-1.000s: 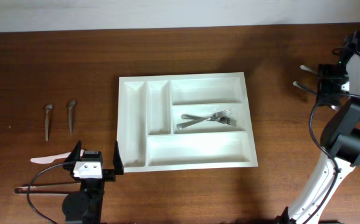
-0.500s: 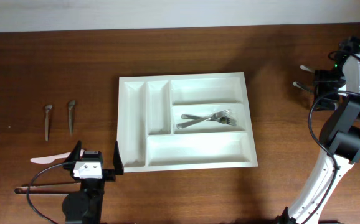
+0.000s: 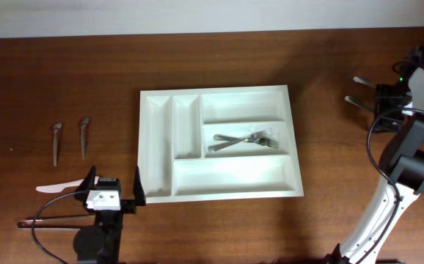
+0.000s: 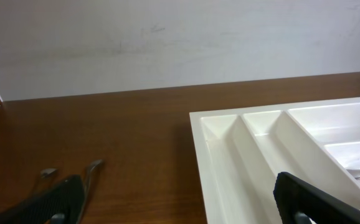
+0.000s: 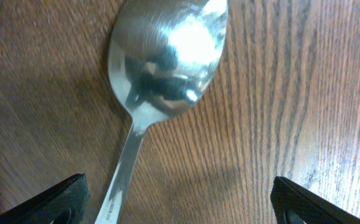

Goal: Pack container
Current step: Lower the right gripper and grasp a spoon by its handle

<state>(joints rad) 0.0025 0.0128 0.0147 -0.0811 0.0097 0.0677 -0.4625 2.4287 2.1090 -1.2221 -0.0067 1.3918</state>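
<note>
The white cutlery tray (image 3: 216, 93) lies flat at the middle of the tabletop (image 3: 65, 73), with two forks (image 3: 243, 138) crossed in its middle wide compartment and the other compartments bare. It looks like light, stiff moulded plastic, smooth enough to slide on the wood if nudged. The raised outer rim or a dividing wall seems the best place to pinch it. The left gripper (image 3: 115, 176) sits by the near edge, just off the tray's near left corner, its fingers wide apart and holding nothing. The right gripper (image 5: 180, 202) hangs low by the right edge over a spoon (image 5: 167, 56), fingers spread wide to either side with nothing between them clamped. The spoon's thin, slick handle is likely the place to grip.
</note>
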